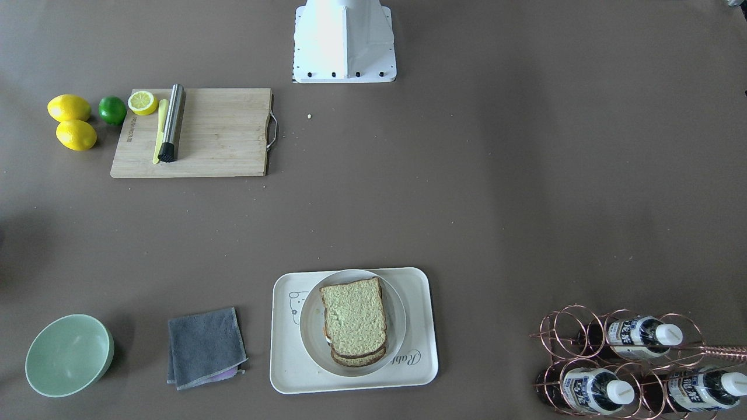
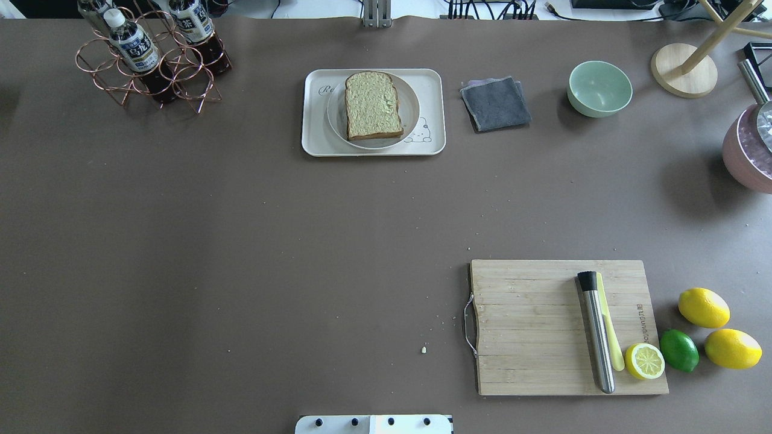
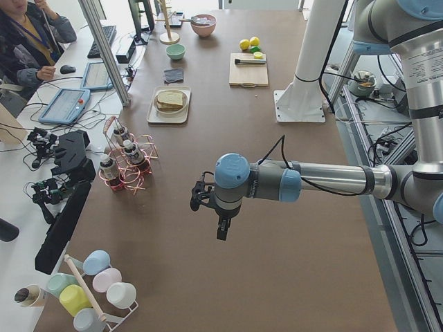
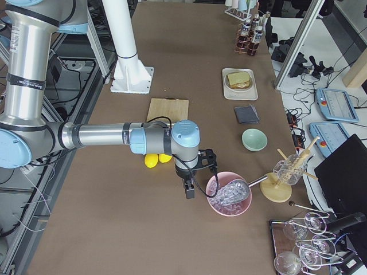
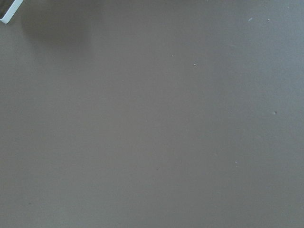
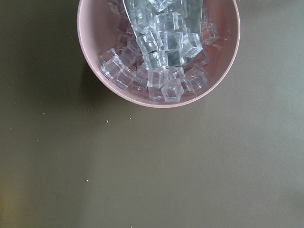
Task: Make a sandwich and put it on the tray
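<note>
Sandwich: you are looking at the sandwich [image 1: 354, 321] lying flat on a round white plate [image 1: 398, 318], two bread slices stacked, the lower one poking out a little on the operators' side.
Tray: the plate is sitting inside the tray [image 1: 286, 361], which is resting on the far side of the tabletop from the robot, about midway along it, with a grey cloth [image 1: 205, 347] just beside it.
Progress: judging by how things are lying, the task is looking finished or all but finished, since the sandwich is assembled and is sitting on the tray by way of the plate.
Left to do: nothing plain is showing. You may be wanting to check that both slices are squared up.
Left arm: the left arm [image 3: 325, 181] is hanging over bare tabletop, well apart from the tray. You cannot tell how its jaws are standing, because only the side view is showing them.
Right arm: the right arm [image 4: 103, 137] is reaching out at its own end of the tabletop, its wrist hovering just beside a pink bowl [image 6: 88, 47] of ice cubes. You cannot tell the state of its jaws either.
Hidden: the filling is barely showing, only a thin pale sliver at one edge between the slices, too small to name. The top slice is covering the rest. The left wrist camera is giving you bare tabletop and one white corner, cut off.
</note>
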Controlling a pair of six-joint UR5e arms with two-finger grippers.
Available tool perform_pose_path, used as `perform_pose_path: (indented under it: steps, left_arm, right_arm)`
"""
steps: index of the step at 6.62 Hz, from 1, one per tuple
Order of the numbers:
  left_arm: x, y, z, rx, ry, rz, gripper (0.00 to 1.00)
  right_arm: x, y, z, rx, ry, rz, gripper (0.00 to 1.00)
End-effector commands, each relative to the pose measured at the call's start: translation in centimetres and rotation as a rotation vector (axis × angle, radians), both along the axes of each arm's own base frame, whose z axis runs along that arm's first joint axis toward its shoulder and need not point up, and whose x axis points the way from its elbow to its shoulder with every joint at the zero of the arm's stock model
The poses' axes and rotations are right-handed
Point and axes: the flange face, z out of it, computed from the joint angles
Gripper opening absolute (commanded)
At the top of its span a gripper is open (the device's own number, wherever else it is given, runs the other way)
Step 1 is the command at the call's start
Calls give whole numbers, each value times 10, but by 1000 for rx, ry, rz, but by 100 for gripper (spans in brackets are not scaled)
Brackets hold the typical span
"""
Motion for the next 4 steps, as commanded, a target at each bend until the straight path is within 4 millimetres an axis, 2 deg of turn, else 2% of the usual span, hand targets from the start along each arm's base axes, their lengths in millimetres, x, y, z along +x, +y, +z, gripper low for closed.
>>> perform_pose_path:
  steps: [1, 4]
  left_arm:
    - [0, 5, 1, -2, 0, -1, 97]
    - [0, 7, 5, -14, 0, -3, 97]
  right_arm:
    - [-2, 2, 1, -25, -19, 1, 100]
    - [-3, 1, 1, -27, -22, -1, 100]
